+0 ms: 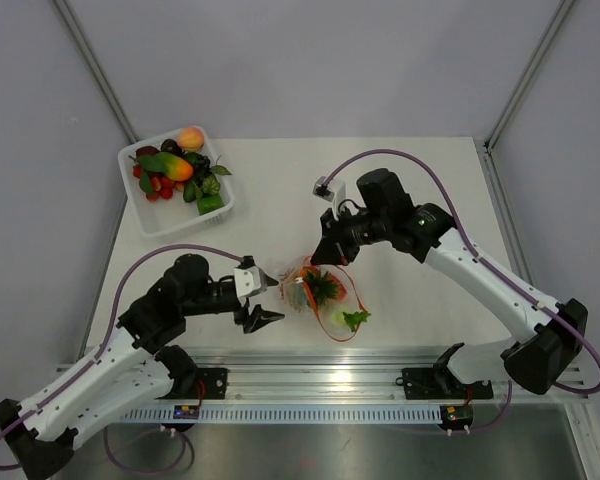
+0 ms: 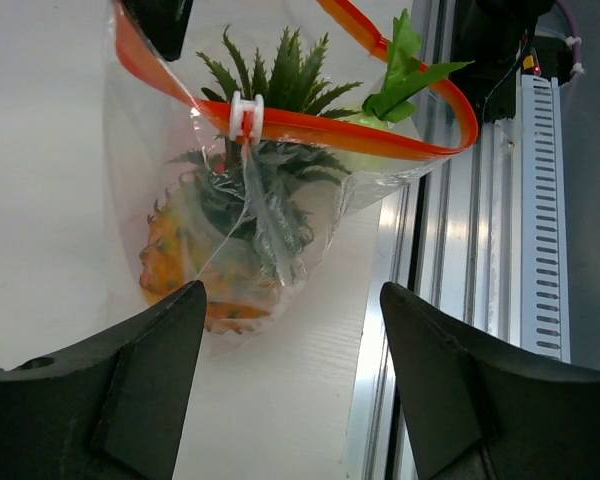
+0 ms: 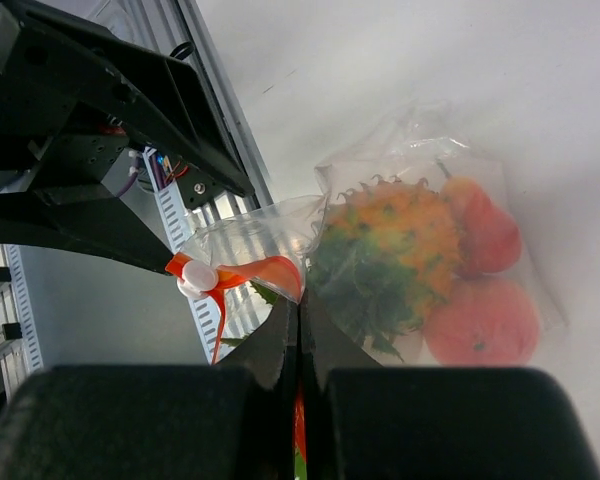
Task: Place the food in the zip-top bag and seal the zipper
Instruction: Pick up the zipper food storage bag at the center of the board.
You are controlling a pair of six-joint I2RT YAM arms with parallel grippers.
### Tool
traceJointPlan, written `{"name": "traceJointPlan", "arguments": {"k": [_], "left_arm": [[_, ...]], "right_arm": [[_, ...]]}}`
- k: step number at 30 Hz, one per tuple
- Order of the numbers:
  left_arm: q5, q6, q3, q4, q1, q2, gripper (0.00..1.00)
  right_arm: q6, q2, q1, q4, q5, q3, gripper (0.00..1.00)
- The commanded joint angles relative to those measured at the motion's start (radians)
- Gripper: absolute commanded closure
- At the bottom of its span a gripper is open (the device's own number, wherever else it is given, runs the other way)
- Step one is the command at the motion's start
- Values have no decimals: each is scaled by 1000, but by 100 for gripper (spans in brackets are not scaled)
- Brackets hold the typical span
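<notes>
The zip-top bag point(image 1: 318, 292) hangs from my right gripper between both arms, its mouth gaping. Through the clear plastic I see the food: the pineapple point(image 3: 400, 240) and two red fruits. The red zipper point(image 2: 320, 128) carries a white slider point(image 2: 245, 115). A green leafy piece point(image 2: 400, 60) sits at the bag's mouth. My right gripper point(image 3: 300, 312) is shut on the bag's red zipper edge and appears in the top view as the right gripper point(image 1: 328, 258). My left gripper point(image 2: 290, 340) is open just short of the bag's pineapple end, with nothing between its fingers.
A white tray point(image 1: 188, 220) with several more toy fruits stands at the back left. The metal rail point(image 2: 480, 300) along the table's near edge runs close beside the bag. Grey walls enclose the table on the left, right and back.
</notes>
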Motion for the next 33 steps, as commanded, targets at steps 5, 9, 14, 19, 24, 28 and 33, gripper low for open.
{"name": "traceJointPlan", "arguments": {"k": [5,9,14,19,24,28,33], "left_arm": [[-139,4,33,166,-70,44,37],[-182,10,29,197,-73,63,40],[-153,-10,26,237,-73,86,41],[-139,-18,26,244,-76,113,45],[-118,-44,20,295,-77,124,56],[-108,-58,36,298,-77,159,76],[-104,-82,56,284,-77,176,100]], "right_arm": [[18,15,-11,55,-45,57,100],[25,21,-10,60,-56,60,100],[34,27,-11,67,-60,59,100],[42,33,-11,73,-71,59,100],[45,46,-11,75,-89,56,100],[54,50,-11,78,-106,50,100],[59,41,-11,77,-103,41,100]]}}
